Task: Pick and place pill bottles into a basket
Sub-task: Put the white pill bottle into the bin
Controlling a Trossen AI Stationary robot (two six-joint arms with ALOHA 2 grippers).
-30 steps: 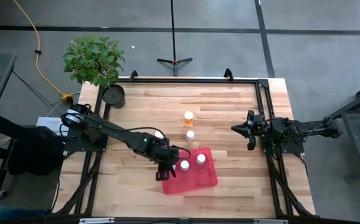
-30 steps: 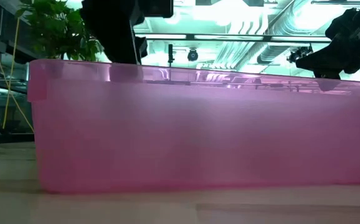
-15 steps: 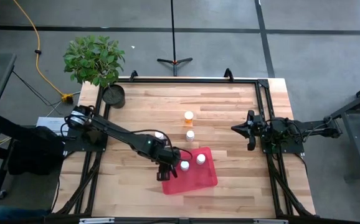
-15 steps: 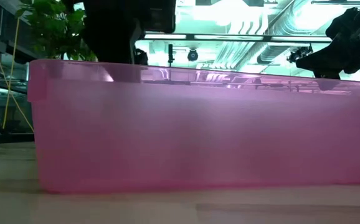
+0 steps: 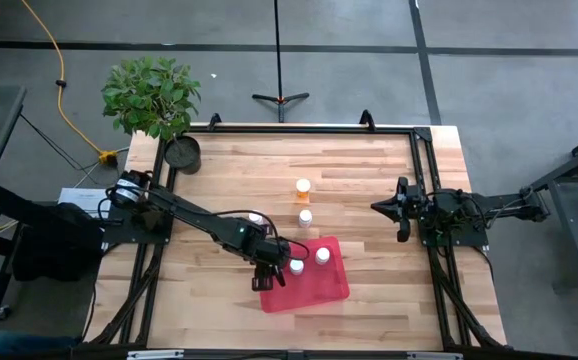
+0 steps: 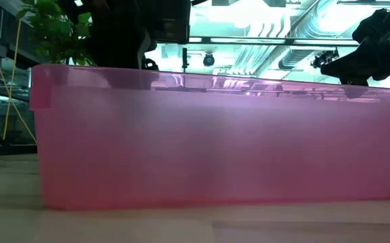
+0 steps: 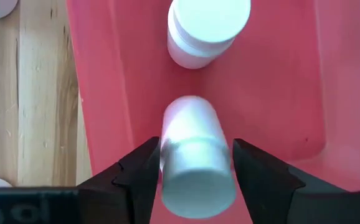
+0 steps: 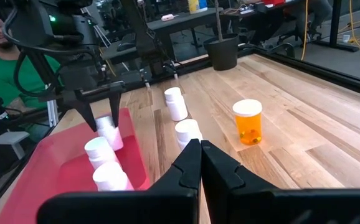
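Note:
The red basket (image 5: pixel 321 287) sits on the table's near middle. Inside it stand two white pill bottles (image 5: pixel 296 266) (image 5: pixel 321 256). My left gripper (image 5: pixel 269 268) reaches down into the basket's left end, opening to let go of a third white bottle (image 7: pixel 192 149). On the bare table stand an amber bottle (image 5: pixel 302 187) and two white bottles (image 5: pixel 305 217) (image 5: pixel 256 217). My right gripper (image 5: pixel 401 210) waits shut above the table's right side. My left gripper is letting go of the white bottle's capped upper end (image 7: pixel 195 180) between its two fingers (image 7: pixel 139 177), one on each side. The fingers come steeply from above, slanting from the table's left. The bottle is upright, with its lower end (image 8: pixel 114 144) down inside the basket; whether that end touches the floor I cannot tell.
A black pot (image 5: pixel 182 153) with a green plant (image 5: pixel 151 95) stands at the table's far left corner. A black frame rail (image 5: pixel 309 128) runs along the table's edges. Beyond the left edge, the right wrist view shows a seated person (image 8: pixel 5 62).

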